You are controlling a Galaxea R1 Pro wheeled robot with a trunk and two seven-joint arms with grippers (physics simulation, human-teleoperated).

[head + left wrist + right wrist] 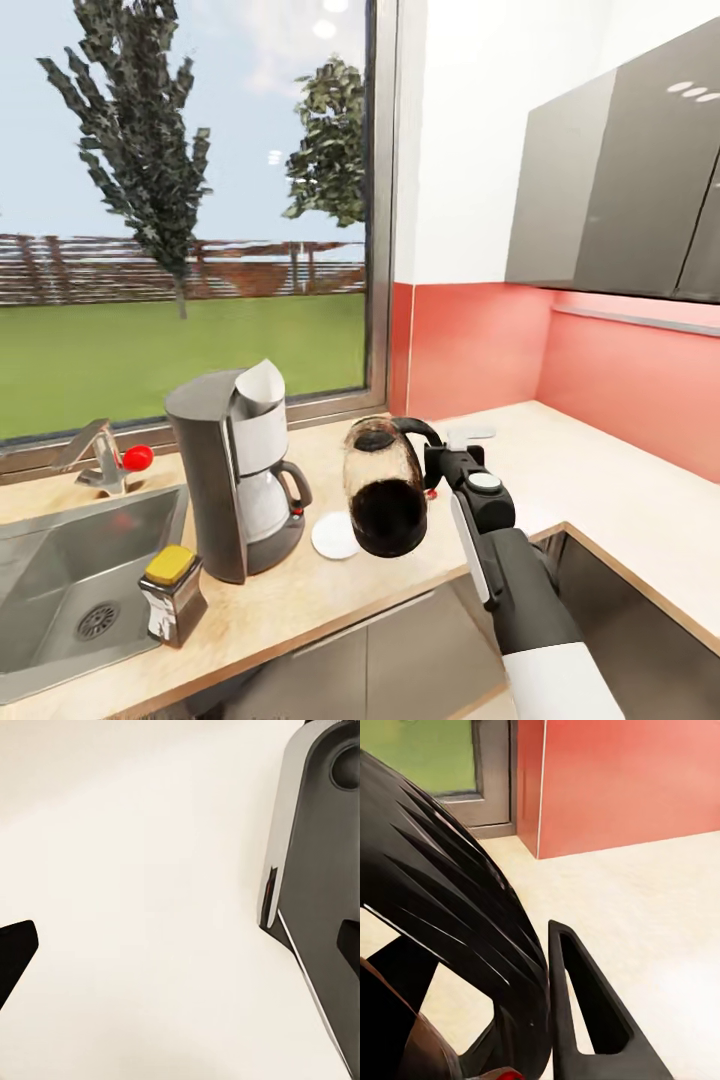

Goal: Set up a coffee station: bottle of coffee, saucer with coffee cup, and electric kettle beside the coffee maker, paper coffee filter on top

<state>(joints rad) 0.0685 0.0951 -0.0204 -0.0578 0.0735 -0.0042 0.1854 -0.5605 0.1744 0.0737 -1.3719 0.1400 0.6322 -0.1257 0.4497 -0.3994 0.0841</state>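
Right arm reaches forward, its pincer clamped on the electric kettle handle (kettle tilted, above counter).

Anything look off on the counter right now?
The kettle, held by the right gripper, hangs tilted, overlapping the saucer edge. No cup visible on the saucer. The coffee maker and jar stand upright.

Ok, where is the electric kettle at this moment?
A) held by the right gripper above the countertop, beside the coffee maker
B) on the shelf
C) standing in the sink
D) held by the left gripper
A: the right gripper grips the electric kettle by its black handle, right of the coffee maker.
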